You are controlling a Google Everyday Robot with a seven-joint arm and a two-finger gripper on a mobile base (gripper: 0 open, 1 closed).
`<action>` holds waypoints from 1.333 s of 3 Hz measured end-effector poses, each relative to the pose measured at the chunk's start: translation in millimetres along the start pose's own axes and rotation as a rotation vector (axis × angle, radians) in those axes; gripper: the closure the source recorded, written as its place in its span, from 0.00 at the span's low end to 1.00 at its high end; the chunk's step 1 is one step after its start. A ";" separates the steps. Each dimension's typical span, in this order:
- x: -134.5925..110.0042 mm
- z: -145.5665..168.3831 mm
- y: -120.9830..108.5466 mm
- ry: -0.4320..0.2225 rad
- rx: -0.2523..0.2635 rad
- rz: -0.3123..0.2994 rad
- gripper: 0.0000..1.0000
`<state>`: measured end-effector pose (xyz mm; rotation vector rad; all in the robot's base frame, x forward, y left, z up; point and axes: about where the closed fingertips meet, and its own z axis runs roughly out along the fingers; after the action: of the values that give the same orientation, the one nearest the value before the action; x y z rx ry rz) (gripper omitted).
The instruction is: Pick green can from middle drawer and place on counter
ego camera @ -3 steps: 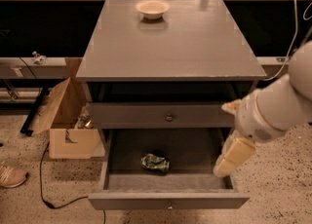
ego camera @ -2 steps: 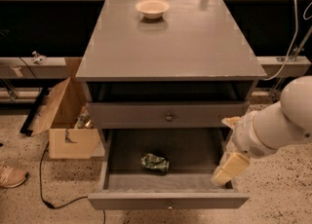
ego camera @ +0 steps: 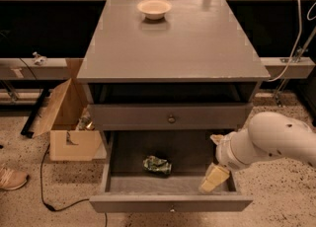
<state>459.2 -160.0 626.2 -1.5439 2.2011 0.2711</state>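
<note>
The green can, mottled green and white, lies on its side on the floor of the middle drawer, which is pulled out. My gripper, on a thick white arm coming in from the right, hangs over the drawer's right front corner. It is to the right of the can and apart from it, with nothing seen in it. The grey counter is the cabinet top above.
A pale round bowl stands at the back of the counter. A shut drawer with a knob sits above the open one. An open cardboard box, a shoe and a black cable are on the floor to the left.
My arm and gripper have come down and slightly left, toward the drawer's right front corner. The can and the drawer have not moved.
</note>
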 end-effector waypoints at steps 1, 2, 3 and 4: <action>-2.1 51.8 -15.2 0.034 0.005 0.011 0.00; -2.1 51.9 -15.2 0.033 0.005 0.011 0.00; -10.3 86.3 -20.3 -0.033 -0.021 0.017 0.00; -29.2 136.0 -25.2 -0.132 -0.051 0.021 0.00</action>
<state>523.1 -90.1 521.2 -1.4859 2.1240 0.4254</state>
